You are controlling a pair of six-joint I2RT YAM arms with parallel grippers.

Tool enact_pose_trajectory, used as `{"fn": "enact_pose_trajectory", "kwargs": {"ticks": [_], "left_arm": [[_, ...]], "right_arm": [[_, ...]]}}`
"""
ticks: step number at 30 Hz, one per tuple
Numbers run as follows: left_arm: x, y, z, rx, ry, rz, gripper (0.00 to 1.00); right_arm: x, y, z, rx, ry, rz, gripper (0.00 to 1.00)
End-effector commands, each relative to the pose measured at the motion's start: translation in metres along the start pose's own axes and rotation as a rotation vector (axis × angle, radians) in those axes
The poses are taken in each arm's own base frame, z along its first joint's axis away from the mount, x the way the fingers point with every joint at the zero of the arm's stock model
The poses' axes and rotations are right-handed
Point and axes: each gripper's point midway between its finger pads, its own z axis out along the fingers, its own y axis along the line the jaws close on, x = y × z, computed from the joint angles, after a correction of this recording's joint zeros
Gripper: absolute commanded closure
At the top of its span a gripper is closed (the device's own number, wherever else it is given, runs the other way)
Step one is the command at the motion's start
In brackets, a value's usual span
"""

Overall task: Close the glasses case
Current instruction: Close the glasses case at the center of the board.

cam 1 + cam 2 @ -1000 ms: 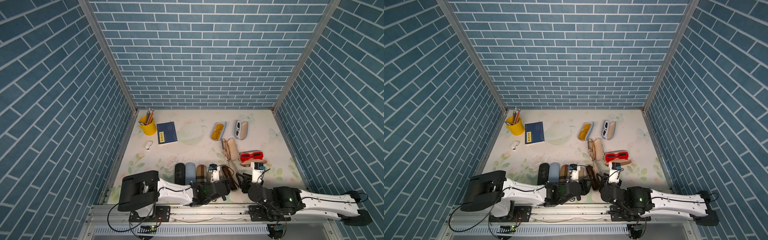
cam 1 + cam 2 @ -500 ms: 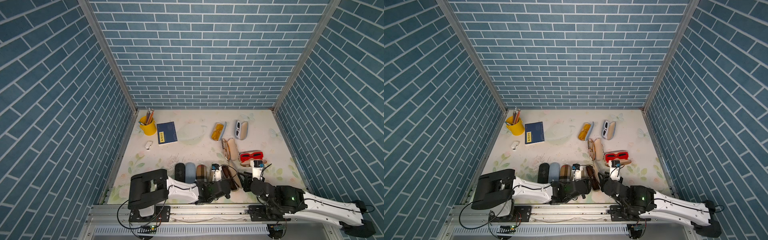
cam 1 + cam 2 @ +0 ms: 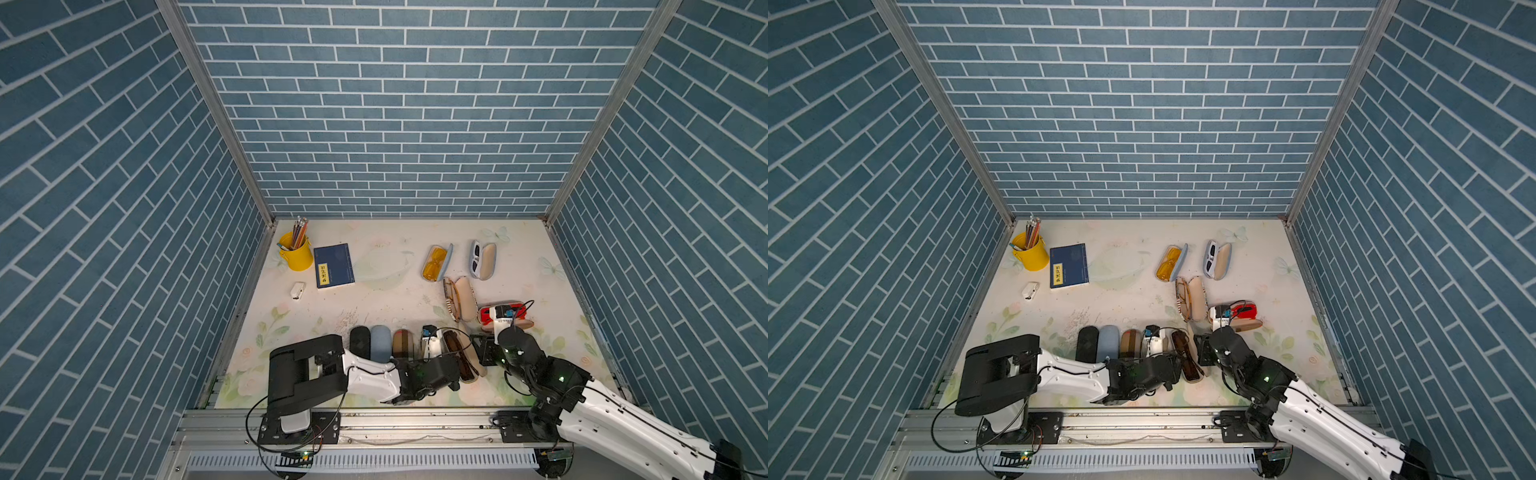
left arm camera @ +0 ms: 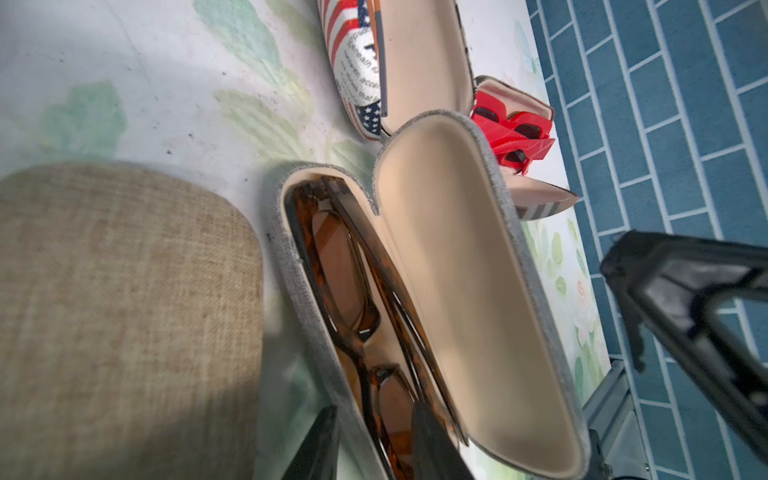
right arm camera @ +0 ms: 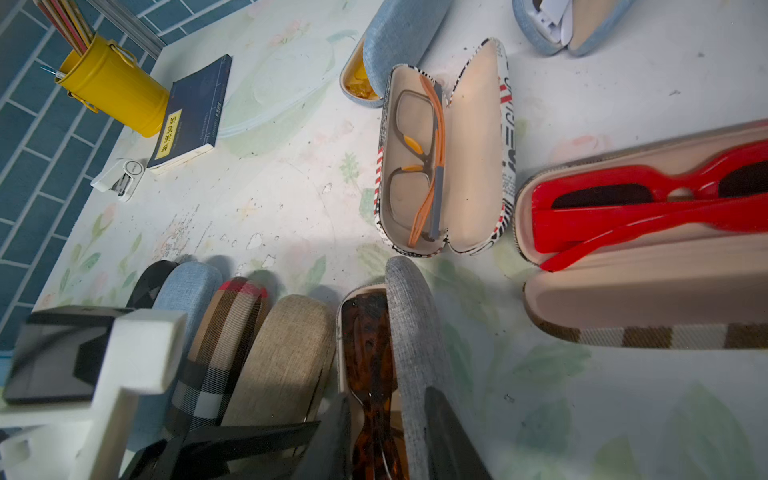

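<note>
The grey glasses case (image 3: 457,347) (image 3: 1185,353) lies at the table's front, with brown tortoise sunglasses in its base. Its beige-lined lid (image 4: 457,270) stands raised and, in the right wrist view, leans partly over the glasses (image 5: 415,332). My left gripper (image 3: 446,365) (image 4: 374,440) comes from the left. One of its fingers is outside the base wall, the other inside over the glasses. My right gripper (image 3: 484,353) (image 5: 390,432) hovers to the right of the raised lid, its fingers clear of the case.
Closed cases lie side by side to the left: black (image 3: 360,349), light blue (image 3: 380,349), plaid (image 3: 402,349), beige linen (image 5: 282,353). Open cases lie behind: red glasses (image 3: 505,318), flag print (image 3: 459,299), yellow (image 3: 436,262), white (image 3: 482,259). Pencil cup (image 3: 296,253), book (image 3: 333,266).
My left gripper has come down over the grey case, the right wrist shifting toward the back. Both pairs of jaws have narrowed.
</note>
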Motion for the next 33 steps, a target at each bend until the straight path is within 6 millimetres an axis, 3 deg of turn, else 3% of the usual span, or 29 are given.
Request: {"fn": "enact_pose_trajectory", "kwargs": {"ticks": [1,18,20,23,28,33], "left_arm": [[-0.001,0.002,0.007,0.0,0.004,0.017,0.69],[-0.001,0.009,0.012,-0.007,0.008,0.014,0.77],[0.0,0.009,0.012,-0.007,0.012,0.014,0.77],[0.0,0.011,0.012,-0.013,0.012,0.017,0.77],[-0.001,0.015,0.012,-0.019,0.007,0.017,0.78],[0.0,0.016,0.012,-0.019,0.01,0.016,0.78]], "right_arm": [[0.005,0.004,0.002,-0.062,0.01,-0.028,0.73],[0.027,0.003,0.018,-0.126,0.049,-0.013,0.87],[0.024,0.008,0.016,-0.15,0.039,-0.011,0.88],[0.004,0.015,0.001,-0.169,-0.024,-0.001,0.87],[-0.009,-0.006,-0.008,-0.014,-0.036,0.033,0.77],[-0.014,-0.03,-0.009,0.113,-0.08,0.083,0.75]]}}
